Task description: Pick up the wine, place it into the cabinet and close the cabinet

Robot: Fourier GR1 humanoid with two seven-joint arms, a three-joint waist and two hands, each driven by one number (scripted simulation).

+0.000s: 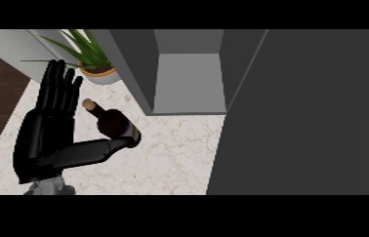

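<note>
1. Note the left hand (43, 133) at the view's left: open, fingers straight and pointing up, thumb (93, 152) stretched sideways toward the wine (112, 123). Nothing gripped yet.
2. Locate the wine on the worktop (173, 153): dark bottle, tilted, cork end toward upper left, base at the thumb tip. Touching or just beside; cannot tell which.
3. Judge the step in hand as closing on the bottle, with the task early and nothing yet in the cabinet (189, 85).
4. Bring the palm in against the bottle's body before curling the fingers; wrap round the wide part, not the neck.
5. Oppose the thumb on the far side so as not to nudge the base away across the worktop.
6. Lift upright, then carry right and forward into the open cabinet, near the bottle.
7. Keep clear of the plant (88, 53) behind the hand and the cabinet door (296, 114) standing open at right.
8. Right hand: not visible.
</note>
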